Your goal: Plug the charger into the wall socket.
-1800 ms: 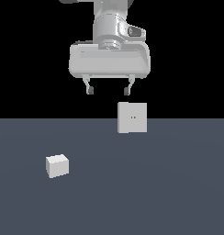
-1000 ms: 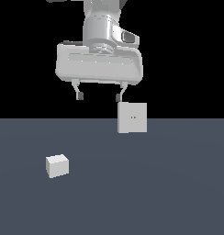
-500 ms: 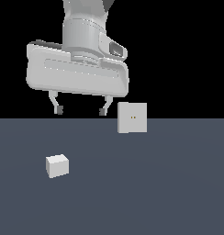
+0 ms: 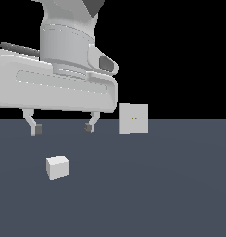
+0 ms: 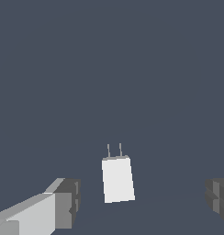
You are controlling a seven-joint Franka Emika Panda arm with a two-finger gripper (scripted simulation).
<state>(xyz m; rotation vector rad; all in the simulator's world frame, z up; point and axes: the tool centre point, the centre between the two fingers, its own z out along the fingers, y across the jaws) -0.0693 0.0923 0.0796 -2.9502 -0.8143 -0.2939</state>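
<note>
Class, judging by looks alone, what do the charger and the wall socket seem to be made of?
Charger: looks like matte off-white plastic, plain and unshaded; its two thin grey prongs suggest metal. Wall socket: flat white plate, probably plastic, with two yellowish dots. Simulator renders, so materials stay uncertain.

Flat, even light; crisp, shadowless

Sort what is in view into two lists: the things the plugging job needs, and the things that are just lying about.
Needed for the job:
- charger, lying on the floor, two prongs visible in the wrist view
- wall socket, standing upright
- pincer, open, above the charger, holding nothing

Just lying about:
- nothing; only the dark floor shows
</note>
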